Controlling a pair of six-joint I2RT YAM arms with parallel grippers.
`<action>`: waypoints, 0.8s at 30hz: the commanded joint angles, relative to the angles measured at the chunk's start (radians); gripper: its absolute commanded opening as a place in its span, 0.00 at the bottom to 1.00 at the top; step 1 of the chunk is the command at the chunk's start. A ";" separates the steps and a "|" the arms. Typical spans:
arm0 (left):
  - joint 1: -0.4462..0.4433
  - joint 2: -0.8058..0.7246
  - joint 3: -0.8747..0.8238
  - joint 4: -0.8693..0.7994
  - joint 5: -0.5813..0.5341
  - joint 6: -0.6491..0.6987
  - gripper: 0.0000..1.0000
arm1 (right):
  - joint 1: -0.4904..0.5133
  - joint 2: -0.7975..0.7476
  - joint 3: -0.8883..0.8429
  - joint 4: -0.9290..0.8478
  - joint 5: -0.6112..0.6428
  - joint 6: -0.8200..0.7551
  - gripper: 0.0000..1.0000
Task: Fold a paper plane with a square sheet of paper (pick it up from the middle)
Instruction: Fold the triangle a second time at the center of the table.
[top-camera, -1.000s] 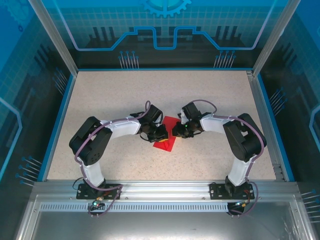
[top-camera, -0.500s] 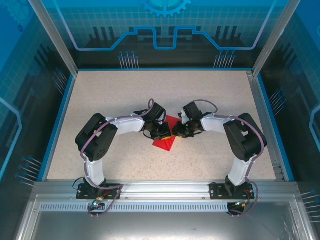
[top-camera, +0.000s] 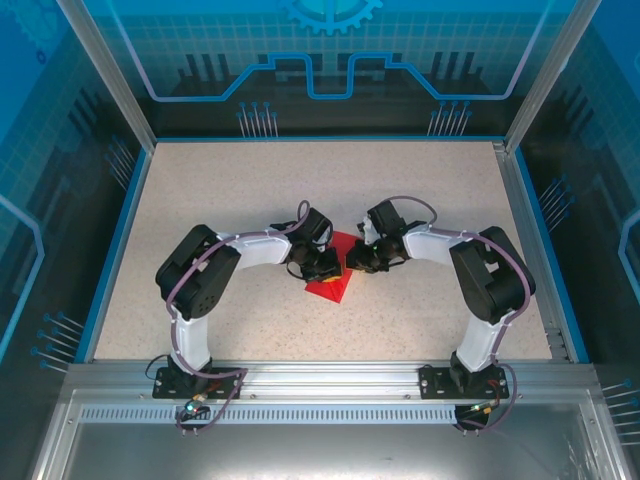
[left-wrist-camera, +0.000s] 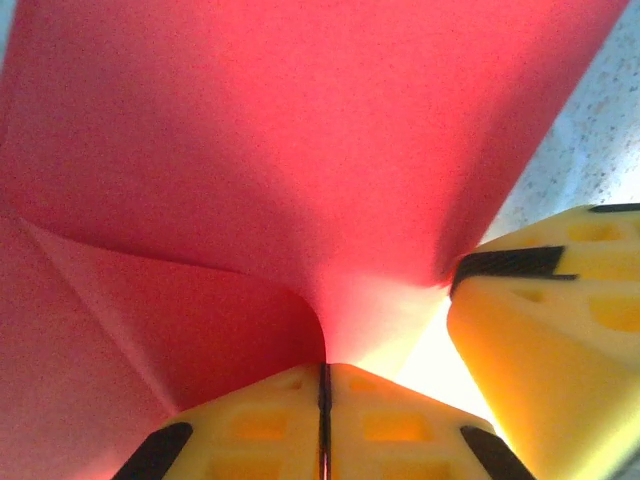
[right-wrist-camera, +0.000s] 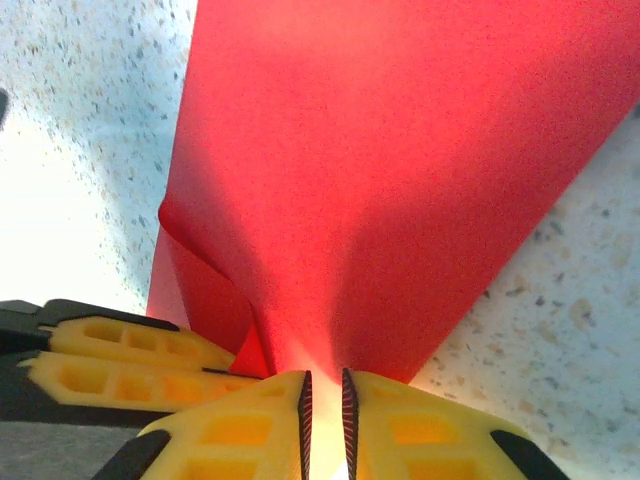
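Near the middle of the table, I have the square sheet of paper pinched by the left gripper, clamped thin on it, with the right gripper slightly open at the paper. It is curled and lightly creased, with no dart shape yet; I judge most folds remain.

Speckled table beneath red paper

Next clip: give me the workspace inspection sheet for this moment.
Surface: speckled table, light, no marks seen.
Job's things: red paper, partly folded and curled, at centre between the grippers.
Clutter: nothing seen.
Grippers: left gripper shut on the red paper, right gripper slightly open at it, close together.
Cables: cables looped along both arms.
Surroundings: blue printed walls; metal rail at the near edge.
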 joint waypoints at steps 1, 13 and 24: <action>-0.007 0.021 0.012 -0.010 0.017 0.022 0.10 | -0.020 -0.009 0.036 -0.056 0.036 -0.032 0.18; -0.007 0.012 0.023 -0.014 0.022 0.023 0.10 | -0.021 0.070 0.095 -0.106 0.079 -0.071 0.18; -0.007 0.013 0.057 -0.016 0.027 0.019 0.10 | -0.022 0.095 0.093 -0.117 0.075 -0.084 0.18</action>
